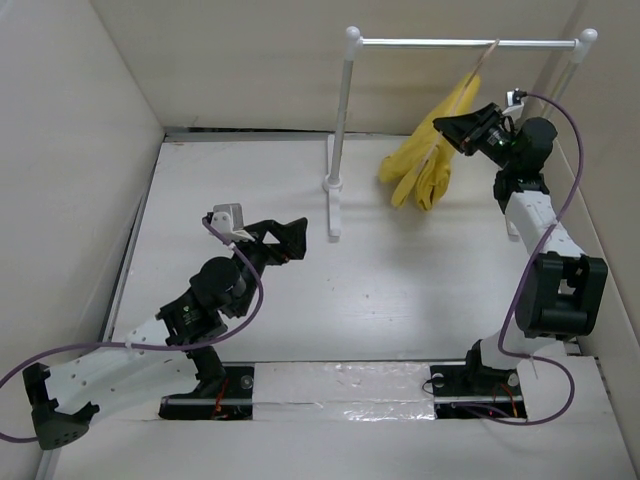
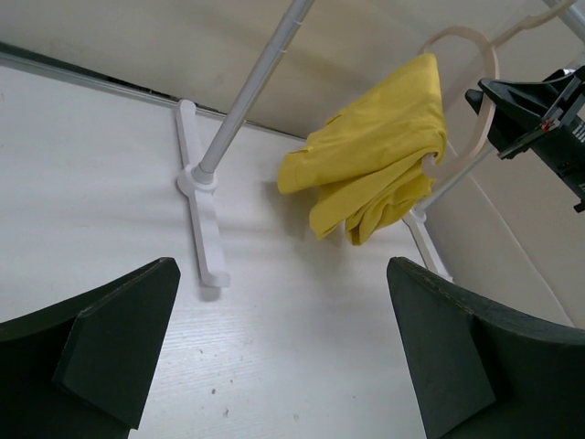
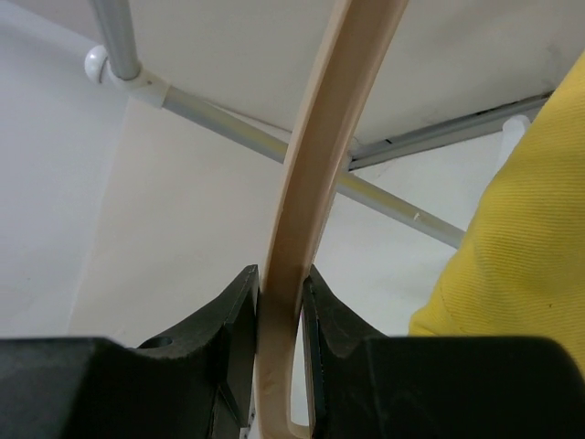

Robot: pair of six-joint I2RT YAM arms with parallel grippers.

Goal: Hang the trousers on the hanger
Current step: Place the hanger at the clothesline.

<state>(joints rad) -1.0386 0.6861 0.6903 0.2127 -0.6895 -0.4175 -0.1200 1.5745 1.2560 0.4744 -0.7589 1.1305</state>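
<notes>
Trousers (image 1: 428, 162) over tilted hanger (image 1: 483, 66), long axis diagonal, legs down-left

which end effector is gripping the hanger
The right end effector: its jaws are shut on the beige hanger carrying the yellow trousers. The left end effector is wide open and holds nothing.

One pair of yellow trousers (image 1: 425, 160), one beige hanger (image 3: 320, 155), one white rail (image 1: 470, 43) with two posts (image 1: 343, 110), and two hands: left hand (image 1: 298, 240), right hand (image 3: 281, 288).
</notes>
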